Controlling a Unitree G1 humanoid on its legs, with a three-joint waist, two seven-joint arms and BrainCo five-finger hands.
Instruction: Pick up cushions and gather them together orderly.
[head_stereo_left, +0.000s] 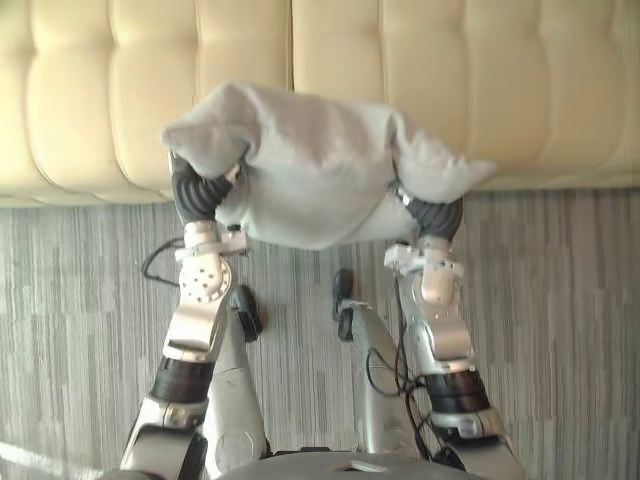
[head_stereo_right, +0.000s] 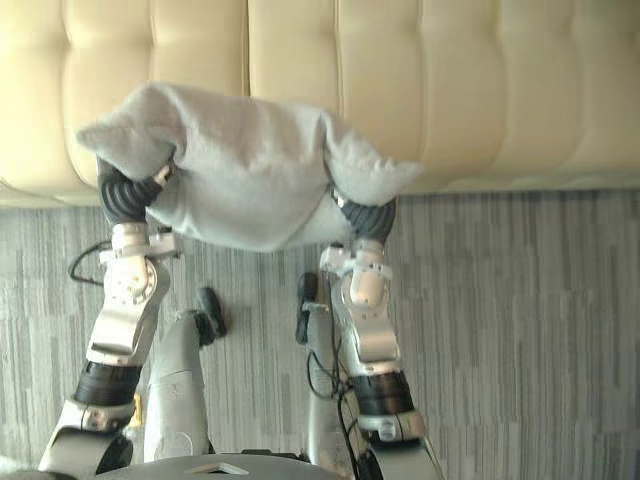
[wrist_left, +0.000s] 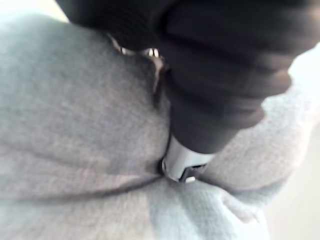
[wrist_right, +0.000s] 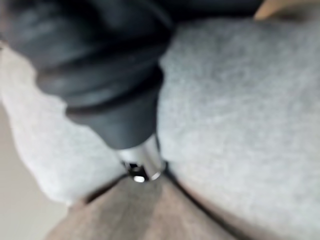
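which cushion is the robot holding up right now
The loose grey cushion, carried between the left hand and right hand; the cream tufted sofa cushions lie beyond it, in neither hand.

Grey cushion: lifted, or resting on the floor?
Lifted. The grey cushion sags between the left hand and right hand, above the carpet. Contact with the sofa: cannot tell.

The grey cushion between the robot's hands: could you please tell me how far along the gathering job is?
Done: the grey cushion is lifted off the floor. In hand: it hangs between the left hand and right hand, by the cream sofa. Left: setting it down neatly with the others; how many remain I cannot tell.
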